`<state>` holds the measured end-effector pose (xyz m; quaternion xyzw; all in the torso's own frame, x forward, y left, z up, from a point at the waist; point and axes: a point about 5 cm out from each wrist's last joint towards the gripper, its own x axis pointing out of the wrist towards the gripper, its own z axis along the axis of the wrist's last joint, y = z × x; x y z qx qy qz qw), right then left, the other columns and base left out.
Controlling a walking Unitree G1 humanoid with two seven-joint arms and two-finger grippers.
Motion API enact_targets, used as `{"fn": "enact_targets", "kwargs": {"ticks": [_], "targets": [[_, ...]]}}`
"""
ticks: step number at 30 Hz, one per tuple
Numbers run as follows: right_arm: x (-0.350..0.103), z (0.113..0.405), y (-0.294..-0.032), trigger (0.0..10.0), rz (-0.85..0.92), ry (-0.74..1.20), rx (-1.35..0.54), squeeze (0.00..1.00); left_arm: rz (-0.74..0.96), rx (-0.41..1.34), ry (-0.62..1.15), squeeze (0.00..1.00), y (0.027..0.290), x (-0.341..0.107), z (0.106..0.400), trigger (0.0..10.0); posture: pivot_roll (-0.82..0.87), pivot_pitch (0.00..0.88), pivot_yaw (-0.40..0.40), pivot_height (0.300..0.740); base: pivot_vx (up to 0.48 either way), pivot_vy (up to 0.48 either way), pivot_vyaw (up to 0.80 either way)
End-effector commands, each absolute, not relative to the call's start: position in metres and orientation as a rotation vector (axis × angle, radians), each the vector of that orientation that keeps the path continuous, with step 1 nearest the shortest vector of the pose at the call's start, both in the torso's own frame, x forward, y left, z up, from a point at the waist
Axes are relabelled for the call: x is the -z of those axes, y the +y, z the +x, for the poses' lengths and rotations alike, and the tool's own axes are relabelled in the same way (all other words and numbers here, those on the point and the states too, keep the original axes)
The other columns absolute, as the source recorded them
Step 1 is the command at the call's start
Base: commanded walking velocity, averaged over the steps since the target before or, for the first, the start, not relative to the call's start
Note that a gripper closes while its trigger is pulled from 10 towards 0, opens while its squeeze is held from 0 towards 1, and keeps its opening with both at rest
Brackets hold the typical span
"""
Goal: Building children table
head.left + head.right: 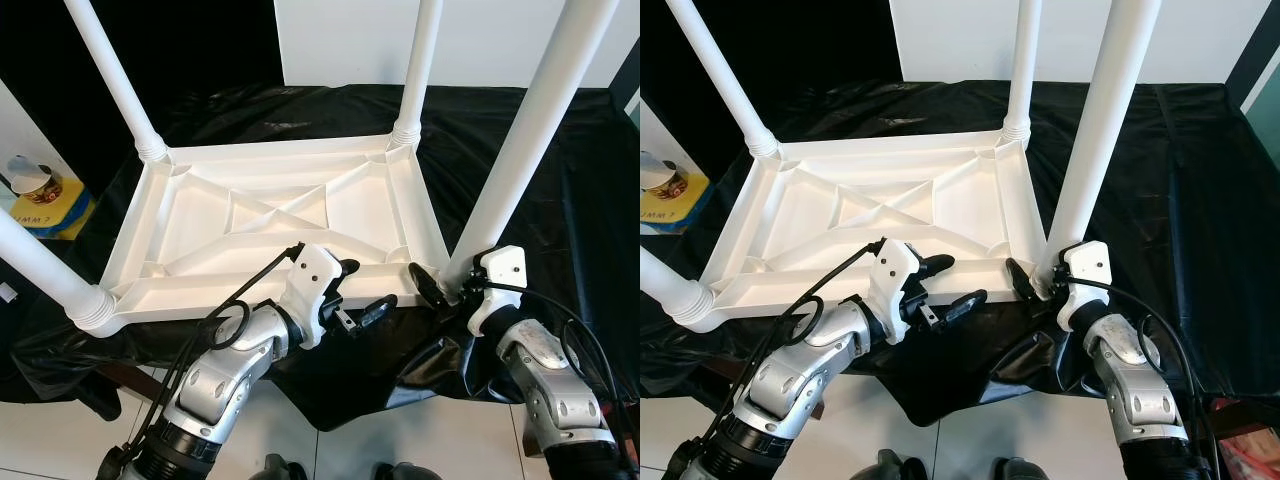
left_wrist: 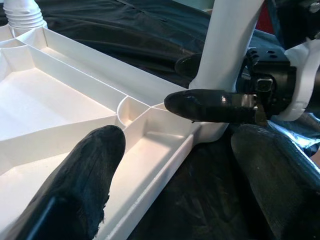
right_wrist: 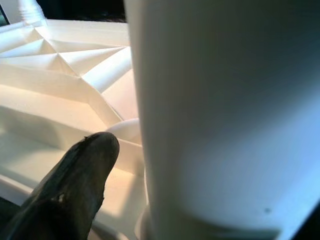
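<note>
A white plastic children's table lies upside down on a bench draped in black sheeting, its ribbed underside facing up. 4 white legs stand up from its corners: the far-left leg, the far-right leg, the near-left leg, which leans out toward the robot's left, and the near-right leg, which rises steeply from the corner nearest the right arm.

The left gripper sits at the table's near edge, just left of the near-right corner. Its jaws are apart and straddle the near rim: in the left wrist view one finger lies over the inner tray side and the other hangs outside over the black sheeting, with nothing clamped between them.

The right gripper is at the foot of the near-right leg, where the leg meets the corner socket. In the left wrist view one of its black fingers lies across the front of the leg's base and another shows behind the leg, so the jaws are open around the near-right leg. In the right wrist view the leg looms right against the camera, beside one dark finger.

At far left, beyond the bench, a yellow box with a small jar on it rests against a white wall. The floor below the bench is pale tile.
</note>
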<state>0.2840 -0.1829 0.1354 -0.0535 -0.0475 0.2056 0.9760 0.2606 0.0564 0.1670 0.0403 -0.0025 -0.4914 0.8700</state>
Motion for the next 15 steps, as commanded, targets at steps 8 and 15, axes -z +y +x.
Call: {"fn": "enact_targets", "kwargs": {"ticks": [8,15], "targets": [[-0.1266,0.2880,-0.1850,0.0,-0.126,-0.061,-0.405,0.00,0.091,1.097,0.008,0.00,0.0543,-0.1673,0.2546,10.0,-0.08,0.136,0.058,0.740,0.000,0.000,0.00],[-0.1217,0.2882,-0.1862,10.0,-0.113,-0.044,-0.333,0.00,0.093,1.101,0.009,0.00,0.0541,-0.1676,0.2550,10.0,-0.08,0.135,0.062,0.740,0.000,0.000,0.00]]}}
